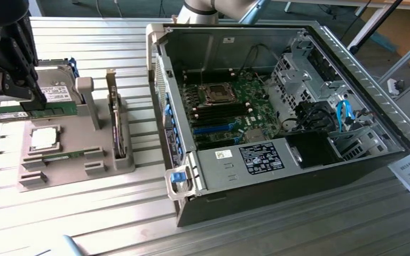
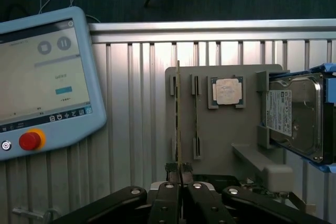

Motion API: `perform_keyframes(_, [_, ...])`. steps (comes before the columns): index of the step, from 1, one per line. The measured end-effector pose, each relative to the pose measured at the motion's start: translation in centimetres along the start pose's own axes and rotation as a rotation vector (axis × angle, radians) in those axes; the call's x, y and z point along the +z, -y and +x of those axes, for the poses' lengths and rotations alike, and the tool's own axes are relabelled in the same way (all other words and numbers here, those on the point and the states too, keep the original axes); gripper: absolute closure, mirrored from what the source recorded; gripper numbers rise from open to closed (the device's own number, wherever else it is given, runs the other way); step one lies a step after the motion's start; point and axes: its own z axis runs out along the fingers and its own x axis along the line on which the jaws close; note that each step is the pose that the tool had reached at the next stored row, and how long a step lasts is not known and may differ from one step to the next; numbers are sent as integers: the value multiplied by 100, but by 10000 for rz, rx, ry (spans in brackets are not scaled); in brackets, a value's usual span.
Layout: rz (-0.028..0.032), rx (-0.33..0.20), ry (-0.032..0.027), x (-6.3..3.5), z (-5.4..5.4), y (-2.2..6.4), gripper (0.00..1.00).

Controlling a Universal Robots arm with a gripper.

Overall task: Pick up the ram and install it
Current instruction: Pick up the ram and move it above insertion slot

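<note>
Exterior view: tool (image 1: 34,106) pinching the ram (image 1: 55,111). Stick lies level above the tray (image 1: 70,172), well apart from the case (image 1: 226,197).
Wrist view: ram (image 2: 178,108) edge-on, running straight out from the tool (image 2: 178,172). Second stick (image 2: 195,111) just beside.

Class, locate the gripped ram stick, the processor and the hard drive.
Thin green ram stick (image 2: 178,109): wrist view, long edge.
Square silver processor (image 2: 227,91): wrist view, lid centre.
Metal hard drive (image 2: 298,109): wrist view, top cover.

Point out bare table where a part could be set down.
Free: slatted table in front of the grey fixture and computer case; also the strip between fixture and teach pendant. Crowded: the fixture top, where the gripper clamps the ram, and the case interior.
</note>
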Motion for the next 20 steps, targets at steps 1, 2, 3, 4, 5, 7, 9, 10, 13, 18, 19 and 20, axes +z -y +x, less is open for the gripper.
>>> perform_keyframes(1, [0, -1, 0, 0, 1, 18, 88])
perform_keyframes(2, [0, -1, 0, 0, 2, 26, 88])
perform_keyframes(3, [1, -1, 1, 0, 3, 33, 88])
perform_keyframes(4, [1, 0, 1, 1, 3, 39, 88])
perform_keyframes(5, [1, 0, 2, 1, 4, 42, 88])
perform_keyframes(7, [0, 0, 11, 0, 7, 47, 88])
perform_keyframes(9, [0, 0, 38, -1, 9, 47, 88])
perform_keyframes(10, [-1, -1, 49, -1, 10, 47, 88])
perform_keyframes(13, [0, -1, 99, 0, 13, 47, 88])
perform_keyframes(18, [0, 0, 169, 0, 19, 48, 88])
perform_keyframes(19, [1, 0, 170, 1, 19, 51, 88])
perform_keyframes(20, [0, -1, 169, 0, 19, 55, 88])
